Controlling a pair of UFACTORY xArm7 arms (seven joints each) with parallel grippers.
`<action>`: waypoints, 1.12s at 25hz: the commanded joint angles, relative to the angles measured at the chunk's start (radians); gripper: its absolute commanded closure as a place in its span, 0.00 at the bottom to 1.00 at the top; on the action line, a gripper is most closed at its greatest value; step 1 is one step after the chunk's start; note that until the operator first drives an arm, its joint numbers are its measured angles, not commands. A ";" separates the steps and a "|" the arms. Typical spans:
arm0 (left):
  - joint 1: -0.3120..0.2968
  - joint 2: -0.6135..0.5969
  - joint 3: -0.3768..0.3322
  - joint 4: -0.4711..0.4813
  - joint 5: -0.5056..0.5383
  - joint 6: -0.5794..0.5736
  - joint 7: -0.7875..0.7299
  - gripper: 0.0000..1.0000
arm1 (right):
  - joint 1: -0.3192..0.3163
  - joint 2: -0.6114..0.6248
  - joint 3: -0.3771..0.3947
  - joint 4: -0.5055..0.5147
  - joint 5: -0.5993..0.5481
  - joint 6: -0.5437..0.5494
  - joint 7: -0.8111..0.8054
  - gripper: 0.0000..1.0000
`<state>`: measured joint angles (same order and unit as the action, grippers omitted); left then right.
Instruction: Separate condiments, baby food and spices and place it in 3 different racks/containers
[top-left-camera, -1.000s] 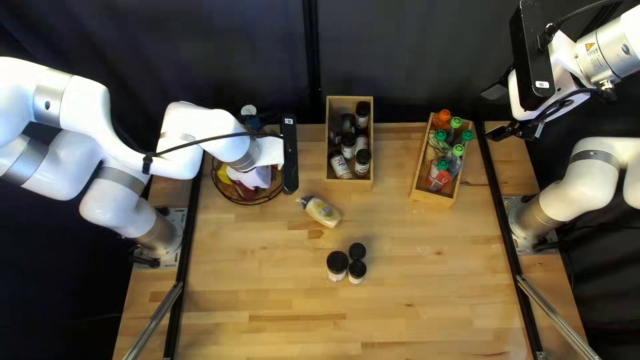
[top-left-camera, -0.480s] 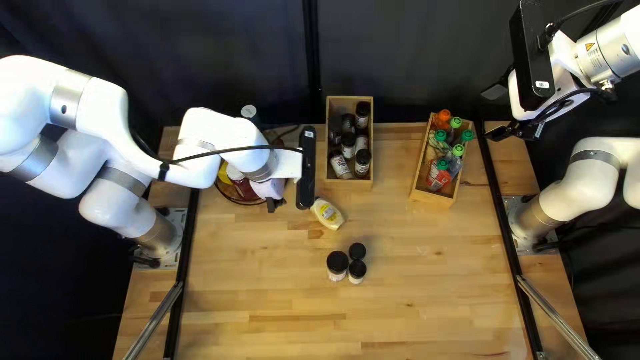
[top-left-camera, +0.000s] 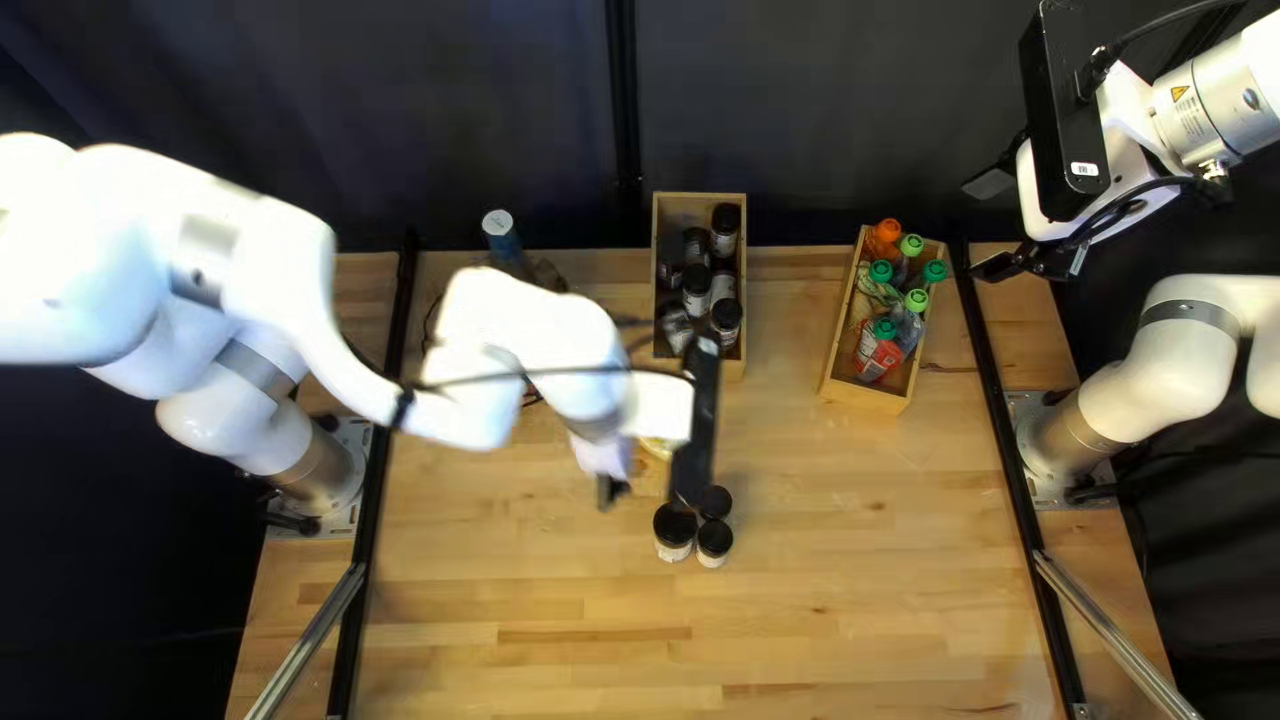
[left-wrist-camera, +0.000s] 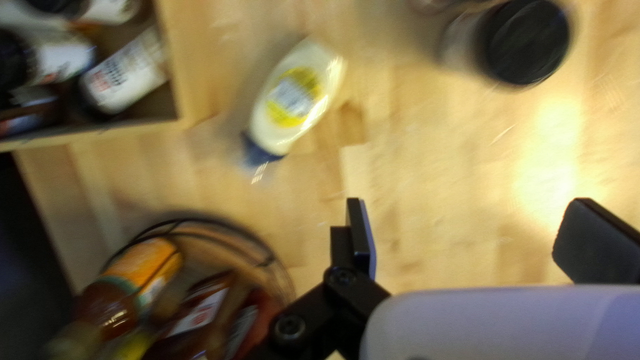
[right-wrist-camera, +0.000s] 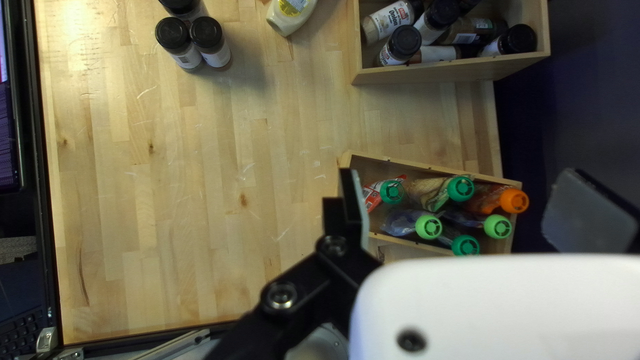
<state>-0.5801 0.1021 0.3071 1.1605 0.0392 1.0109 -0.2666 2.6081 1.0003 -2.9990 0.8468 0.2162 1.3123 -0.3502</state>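
left gripper: fingers spread, nothing between them. squeeze bottle on its side, mid-table, between wire basket at far left and three black-capped jars nearer, upright, bunched close.

main risk: jars toppling. a low pass, or a finger wedged into the bunch, could tip a neighbour.

bottle: if one finger lands first, the curved side may roll or skid. basket looks crowded; careless release could leave it perched.

spice box, far middle, tightly filled; added jars may jam.

right gripper spread, empty, far right.
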 commanded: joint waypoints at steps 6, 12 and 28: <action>-0.016 0.160 -0.003 0.066 -0.011 -0.057 -0.119 0.00 | 0.000 0.000 0.000 0.000 0.000 0.000 0.000 0.00; -0.019 0.183 0.009 0.051 0.013 -0.075 -0.156 0.00 | 0.000 0.000 0.000 0.000 0.000 0.000 0.000 0.00; -0.019 0.193 0.013 0.060 0.016 -0.047 -0.168 1.00 | 0.000 0.000 0.000 0.000 0.000 0.000 0.000 0.00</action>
<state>-0.5954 0.3011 0.3198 1.2060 0.0498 0.9381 -0.4325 2.6081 1.0004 -2.9990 0.8468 0.2162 1.3123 -0.3502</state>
